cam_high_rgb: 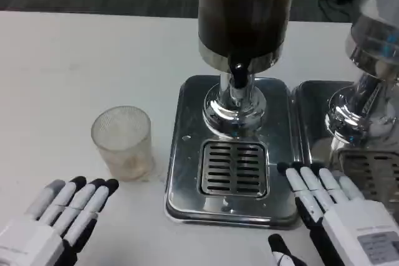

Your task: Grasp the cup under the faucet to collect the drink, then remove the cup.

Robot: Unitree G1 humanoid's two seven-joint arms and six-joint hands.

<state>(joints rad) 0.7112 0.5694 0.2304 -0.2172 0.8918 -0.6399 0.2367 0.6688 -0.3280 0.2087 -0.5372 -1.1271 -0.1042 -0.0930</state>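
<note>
— White table [75, 48] first; what's on the left?
— Left hand [59, 216], fingers spread, grasping nothing; the cup [123, 142] stands just beyond it, beside the dispenser tray [181, 154], not under the faucet [237, 78].
— And right?
— Right hand [336, 210], released, at the tray's edge.

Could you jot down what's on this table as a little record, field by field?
cup: clear ribbed cup, upright on the white table, left of the drip tray, not under the faucet
dispenser: dark drink tank over a black faucet
drip tray: steel tray with a slotted grate
left hand: left hand open, near the cup, apart from it
right hand: right hand open, fingertips at the tray's right edge
</note>
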